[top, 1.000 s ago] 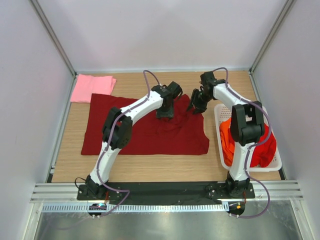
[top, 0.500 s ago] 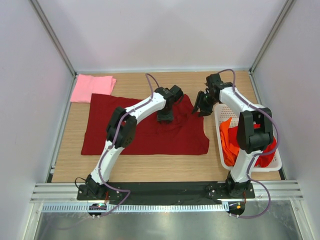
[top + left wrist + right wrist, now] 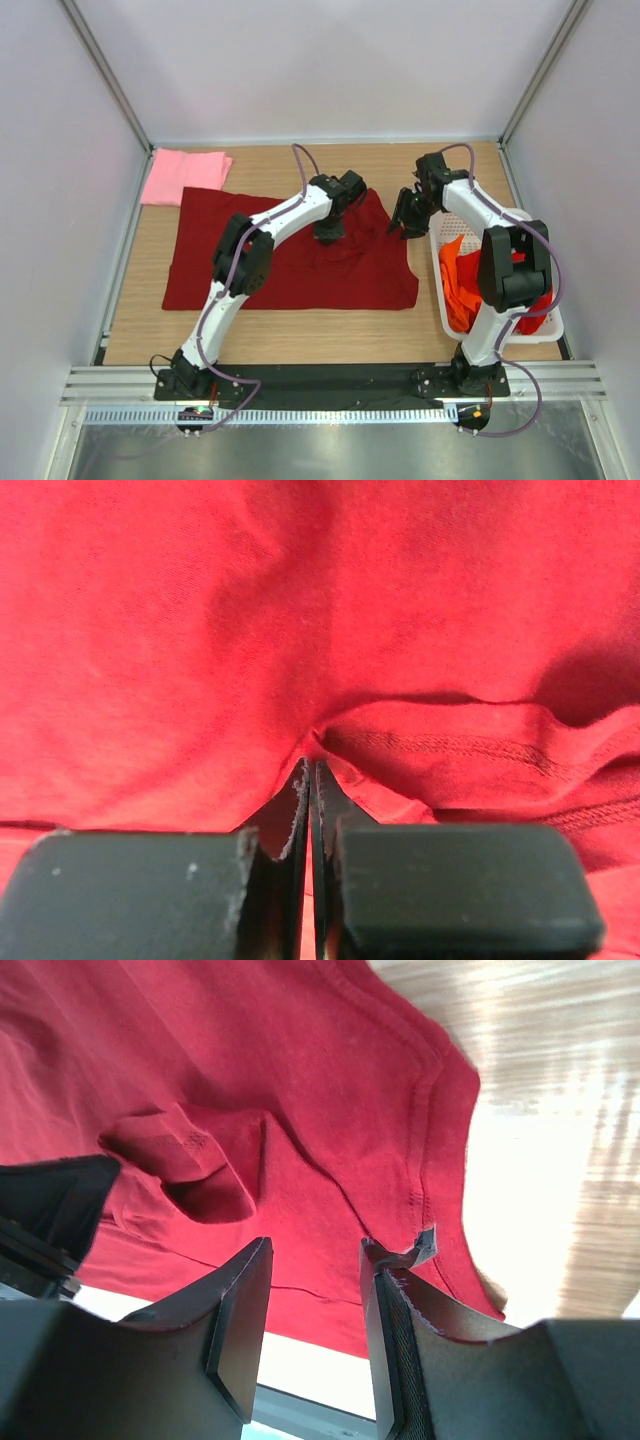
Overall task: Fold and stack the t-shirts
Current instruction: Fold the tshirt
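On the wooden table (image 3: 300, 345) we saw the maroon shirt (image 3: 270, 265) spread flat for folding. The left gripper (image 3: 330, 236) was clamped on a pucker near its middle, likely to lift it; the right gripper (image 3: 406, 226) hung, jaws apart, over the shirt's far-right corner

- Your left arm (image 3: 275, 222) and right arm (image 3: 478, 205) both have glossy white link shells with black joint housings.
- A purple-grey cable (image 3: 298, 160) loops loosely along each arm.
- Each arm stands on a black base (image 3: 183, 381) with small coloured wires.
- On your left gripper (image 3: 311, 780) the jaws are matte black blocks; their thin inner pads are frayed and dust-speckled.
- On your right gripper (image 3: 315, 1247) the jaws are black, angular and faceted.
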Controlling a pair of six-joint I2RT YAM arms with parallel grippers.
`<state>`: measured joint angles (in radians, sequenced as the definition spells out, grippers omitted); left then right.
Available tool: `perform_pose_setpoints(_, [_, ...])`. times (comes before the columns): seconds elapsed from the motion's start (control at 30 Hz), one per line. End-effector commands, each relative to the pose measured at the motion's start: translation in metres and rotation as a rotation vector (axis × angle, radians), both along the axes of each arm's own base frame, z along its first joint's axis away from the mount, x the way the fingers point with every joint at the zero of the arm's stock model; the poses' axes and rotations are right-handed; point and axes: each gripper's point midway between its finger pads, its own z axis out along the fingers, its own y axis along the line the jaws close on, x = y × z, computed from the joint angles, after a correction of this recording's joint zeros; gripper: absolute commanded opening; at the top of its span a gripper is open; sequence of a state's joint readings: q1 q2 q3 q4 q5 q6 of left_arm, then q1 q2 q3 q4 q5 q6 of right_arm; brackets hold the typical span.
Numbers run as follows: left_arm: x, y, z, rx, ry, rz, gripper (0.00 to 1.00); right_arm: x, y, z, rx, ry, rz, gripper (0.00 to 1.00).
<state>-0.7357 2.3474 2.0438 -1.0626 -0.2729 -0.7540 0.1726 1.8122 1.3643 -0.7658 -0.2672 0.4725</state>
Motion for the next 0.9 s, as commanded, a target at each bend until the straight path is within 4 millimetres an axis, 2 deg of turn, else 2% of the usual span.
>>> perform_pose_setpoints(0.0, [0.011,0.005,0.033,0.008,-0.1,-0.007,0.0,0.002,-0.002,0.017,-0.001,-0.065,0.008,0.47])
perform_pose_setpoints(0.1, [0.012,0.007,0.039,0.018,-0.117,-0.037,0.0,-0.001,-0.002,0.015,0.0,-0.058,0.008,0.47])
perform_pose_setpoints(0.2, [0.005,-0.006,0.044,-0.046,-0.093,-0.136,0.02,-0.003,-0.003,0.014,0.001,-0.056,0.012,0.47])
perform_pose_setpoints(0.23, [0.004,-0.01,0.041,-0.063,-0.097,-0.159,0.08,-0.004,-0.003,0.014,-0.004,-0.058,0.016,0.47])
perform_pose_setpoints(0.27, [0.002,-0.011,0.051,-0.081,-0.124,-0.177,0.14,-0.005,-0.004,0.014,-0.006,-0.057,0.02,0.47])
perform_pose_setpoints(0.3, [0.001,-0.012,0.053,-0.088,-0.134,-0.207,0.21,-0.006,-0.004,0.013,-0.01,-0.056,0.024,0.47])
perform_pose_setpoints(0.33, [-0.007,-0.01,0.047,-0.083,-0.127,-0.226,0.29,-0.008,-0.005,0.012,-0.012,-0.052,0.024,0.47])
perform_pose_setpoints(0.37, [-0.002,-0.016,0.055,-0.116,-0.168,-0.24,0.31,-0.009,-0.006,0.013,-0.011,-0.054,0.025,0.47])
perform_pose_setpoints(0.53, [-0.009,-0.024,0.043,-0.14,-0.125,-0.325,0.33,-0.018,-0.007,0.01,-0.018,-0.043,0.039,0.47])
perform_pose_setpoints(0.87, [0.003,-0.034,0.023,-0.117,-0.133,-0.405,0.35,-0.024,-0.011,0.018,-0.031,-0.055,0.06,0.47])
